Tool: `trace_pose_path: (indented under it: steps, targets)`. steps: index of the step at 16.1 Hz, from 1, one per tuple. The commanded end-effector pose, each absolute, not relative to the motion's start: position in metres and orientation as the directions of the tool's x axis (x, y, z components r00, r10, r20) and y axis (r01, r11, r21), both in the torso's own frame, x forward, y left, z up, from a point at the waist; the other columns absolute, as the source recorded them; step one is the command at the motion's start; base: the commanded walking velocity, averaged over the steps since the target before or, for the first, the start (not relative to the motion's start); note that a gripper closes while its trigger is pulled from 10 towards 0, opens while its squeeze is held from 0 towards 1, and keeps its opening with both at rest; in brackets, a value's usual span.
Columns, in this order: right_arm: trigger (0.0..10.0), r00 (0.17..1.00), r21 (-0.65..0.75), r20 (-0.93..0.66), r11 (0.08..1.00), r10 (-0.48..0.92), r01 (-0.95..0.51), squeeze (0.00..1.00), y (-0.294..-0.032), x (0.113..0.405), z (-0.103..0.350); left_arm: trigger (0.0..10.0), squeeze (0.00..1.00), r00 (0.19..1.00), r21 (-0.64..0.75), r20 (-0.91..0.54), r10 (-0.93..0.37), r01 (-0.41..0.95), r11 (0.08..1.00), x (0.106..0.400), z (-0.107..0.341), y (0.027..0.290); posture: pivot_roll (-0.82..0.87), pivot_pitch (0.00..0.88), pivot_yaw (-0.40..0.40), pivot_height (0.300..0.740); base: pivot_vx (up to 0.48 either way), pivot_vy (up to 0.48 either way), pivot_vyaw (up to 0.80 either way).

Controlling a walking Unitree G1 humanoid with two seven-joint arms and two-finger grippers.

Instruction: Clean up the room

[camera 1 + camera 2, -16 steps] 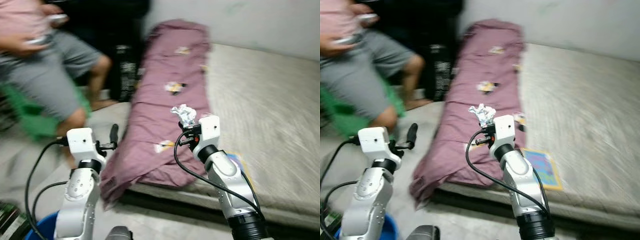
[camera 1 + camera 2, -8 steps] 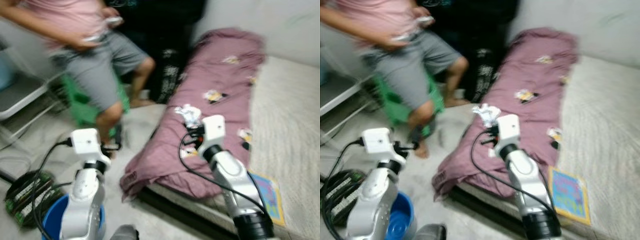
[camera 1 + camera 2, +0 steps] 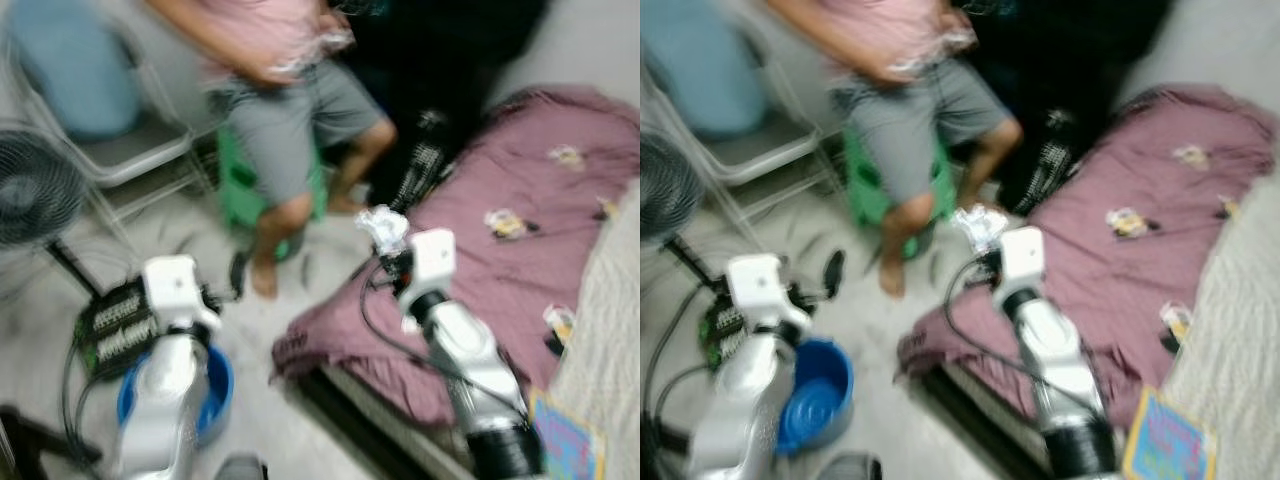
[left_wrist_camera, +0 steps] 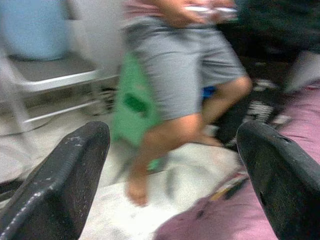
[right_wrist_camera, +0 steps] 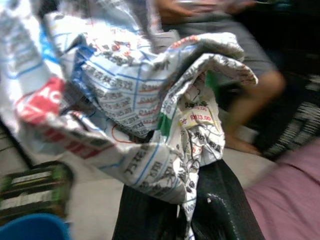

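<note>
Crumpled paper (image 5: 135,105) pinched between right claw (image 5: 187,210) fingers, left claw (image 4: 170,170) spread empty

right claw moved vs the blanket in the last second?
Yes. The right claw, shut on the paper, swung left off the blanket over the floor.

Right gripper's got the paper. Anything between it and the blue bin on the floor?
Nothing solid that I can see. The right gripper holds the crumpled paper above the blanket's edge; the blue bin sits on the floor by the left arm, with bare floor between. The person's foot stands just beyond that path. The frames are blurred.
</note>
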State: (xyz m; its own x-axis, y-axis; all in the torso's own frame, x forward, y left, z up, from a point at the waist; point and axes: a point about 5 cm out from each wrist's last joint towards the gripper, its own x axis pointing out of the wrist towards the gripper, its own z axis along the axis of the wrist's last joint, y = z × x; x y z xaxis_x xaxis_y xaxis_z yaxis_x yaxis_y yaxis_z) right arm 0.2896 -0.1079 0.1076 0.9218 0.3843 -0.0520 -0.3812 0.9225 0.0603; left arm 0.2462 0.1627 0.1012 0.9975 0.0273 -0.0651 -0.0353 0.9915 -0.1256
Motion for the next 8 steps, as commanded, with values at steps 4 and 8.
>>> trace_pose_path:
  steps: [4, 8]
  targets:
    - [10.0, 0.925, 0.041, -0.047, 0.926, 0.377, -0.375, 0.00, -0.1129, 0.2916, 0.1095, 10.0, 0.00, 0.997, -0.121, -0.068, 0.049, -0.057, 0.991, 0.2448, 0.1013, 0.1638, 0.05, 0.000, -0.062, 0.740, 0.000, 0.000, 0.80]
    - [10.0, 0.917, 0.037, -0.047, 0.918, 0.395, -0.394, 0.00, -0.1090, 0.2940, 0.1103, 10.0, 0.00, 0.995, -0.121, -0.071, 0.069, -0.078, 0.990, 0.2422, 0.1005, 0.1665, 0.06, 0.000, -0.071, 0.740, 0.000, 0.000, 0.80]
